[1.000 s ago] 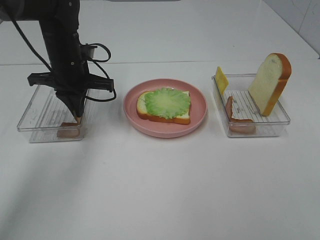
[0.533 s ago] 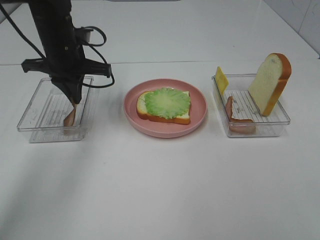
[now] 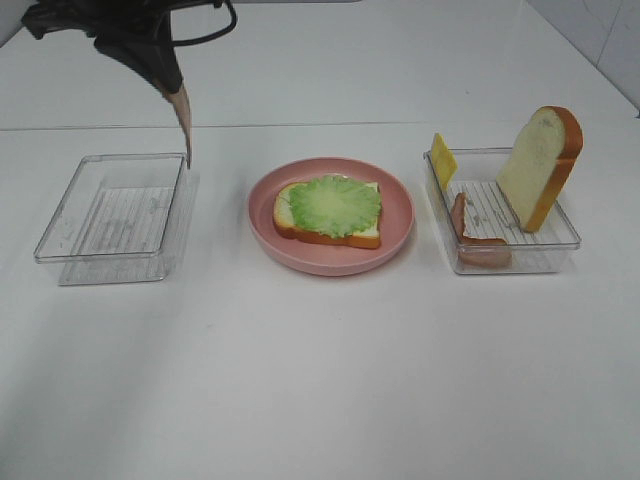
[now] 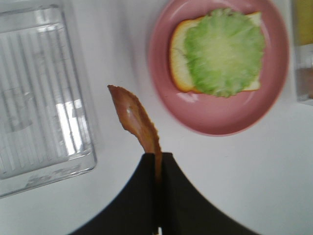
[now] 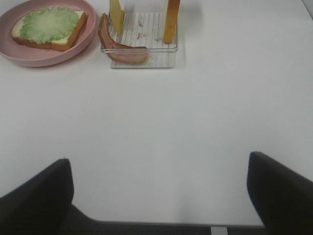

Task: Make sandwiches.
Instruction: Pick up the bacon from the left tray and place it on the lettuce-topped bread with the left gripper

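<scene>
We start at the left gripper (image 3: 172,86), whose jaws are pressed together on the top end of a reddish-brown meat strip (image 3: 184,125). In the left wrist view the gripper (image 4: 157,157) shows only a thin edge of the strip (image 4: 133,115) between its black fingers, so the hold looks narrow. The strip hangs lengthwise, raised above the desk (image 3: 320,380). Its free end sits near the inner rim of the left tray (image 3: 110,215). From the high view we cannot tell whether that end is over the rim or over bare desk, though the wrist view suggests the gap between tray and pink plate (image 3: 400,215). On the plate lies a bread slice (image 3: 322,238) with the lettuce leaf (image 3: 335,205) spread over it. We judge the step in hand to be carrying the meat across to lay it on the lettuce. The next move calls for travel towards the plate, then a descent that lets the limp strip fold down flat on the leaf before the jaws part. Otherwise it may land on end and slide onto the plate. Further out, the right tray (image 3: 560,240) holds the cheese square (image 3: 442,160), the second bread slice (image 3: 540,165) standing upright and another meat strip (image 3: 470,235). The right gripper (image 5: 157,164) waits with its jaws wide apart and nothing between them, well short of that tray.
</scene>
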Tool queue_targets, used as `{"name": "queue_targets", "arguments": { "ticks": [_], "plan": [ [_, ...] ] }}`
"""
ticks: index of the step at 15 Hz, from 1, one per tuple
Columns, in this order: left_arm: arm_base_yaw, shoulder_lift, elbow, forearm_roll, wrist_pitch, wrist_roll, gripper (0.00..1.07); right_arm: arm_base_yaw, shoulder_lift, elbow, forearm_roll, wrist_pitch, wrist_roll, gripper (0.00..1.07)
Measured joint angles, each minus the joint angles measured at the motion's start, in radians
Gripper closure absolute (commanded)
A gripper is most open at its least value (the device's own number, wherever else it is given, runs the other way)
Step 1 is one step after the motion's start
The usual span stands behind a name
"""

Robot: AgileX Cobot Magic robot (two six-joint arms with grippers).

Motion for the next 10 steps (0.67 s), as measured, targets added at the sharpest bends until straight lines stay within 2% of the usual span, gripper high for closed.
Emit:
{"name": "queue_targets", "arguments": {
  "ticks": [3, 4, 6, 8, 9, 10],
  "plan": [
    [0.0, 0.04, -0.071, -0.157, -0.037, 0.078, 1.07, 0.0, 0.0, 0.0, 0.0, 0.0, 0.0, 0.13],
    [0.0, 0.086, -0.107, -0.264, -0.06, 0.139, 1.07, 0.0, 0.0, 0.0, 0.0, 0.0, 0.0, 0.13],
    [-0.001, 0.158, -0.154, -0.403, -0.077, 0.223, 1.07, 0.0, 0.0, 0.0, 0.0, 0.0, 0.0, 0.13],
    [-0.01, 0.211, -0.189, -0.461, -0.08, 0.259, 1.07, 0.0, 0.0, 0.0, 0.0, 0.0, 0.0, 0.13],
    [-0.041, 0.285, -0.243, -0.481, -0.087, 0.284, 1.07, 0.0, 0.0, 0.0, 0.0, 0.0, 0.0, 0.13],
    [-0.052, 0.304, -0.257, -0.483, -0.093, 0.29, 1.07, 0.0, 0.0, 0.0, 0.0, 0.0, 0.0, 0.13]
  ]
}}
